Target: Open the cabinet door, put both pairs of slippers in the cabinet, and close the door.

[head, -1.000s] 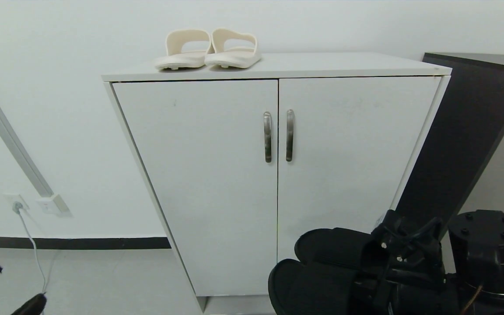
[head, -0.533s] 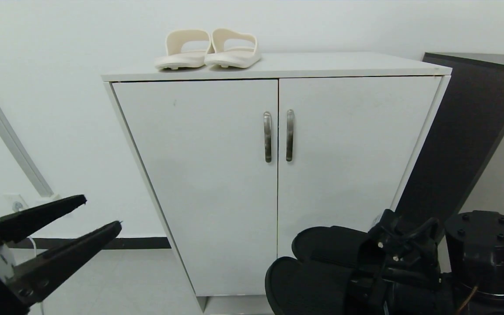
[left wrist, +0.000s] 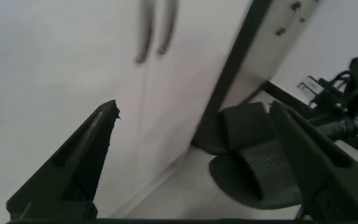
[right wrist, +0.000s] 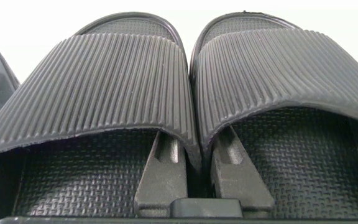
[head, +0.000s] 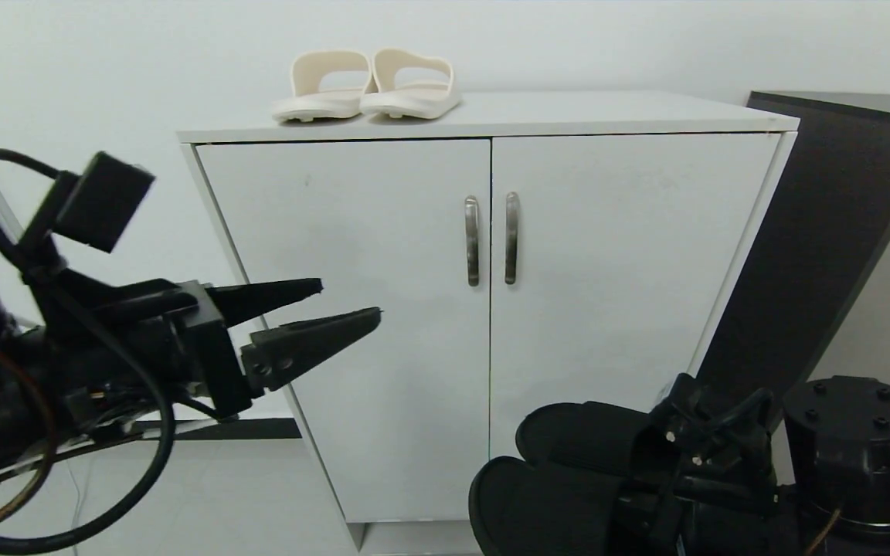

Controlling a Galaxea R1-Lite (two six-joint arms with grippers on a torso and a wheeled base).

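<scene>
The white cabinet stands with both doors shut, its two metal handles side by side at the middle. A cream pair of slippers lies on its top at the left. My left gripper hangs open in front of the left door, left of the handles; in the left wrist view the handles show at the top edge, beyond its fingertips. Low at the right, my right gripper is shut on the black pair of slippers. Its fingers pinch the slippers' inner walls together.
A dark tall panel stands against the cabinet's right side. A white wall runs behind, with a black baseboard strip at the left. Bare grey floor lies left of the cabinet.
My left arm has risen from the lower left corner and swung right, up to the left door, gripper open throughout. The right gripper with the black slippers has barely shifted.
</scene>
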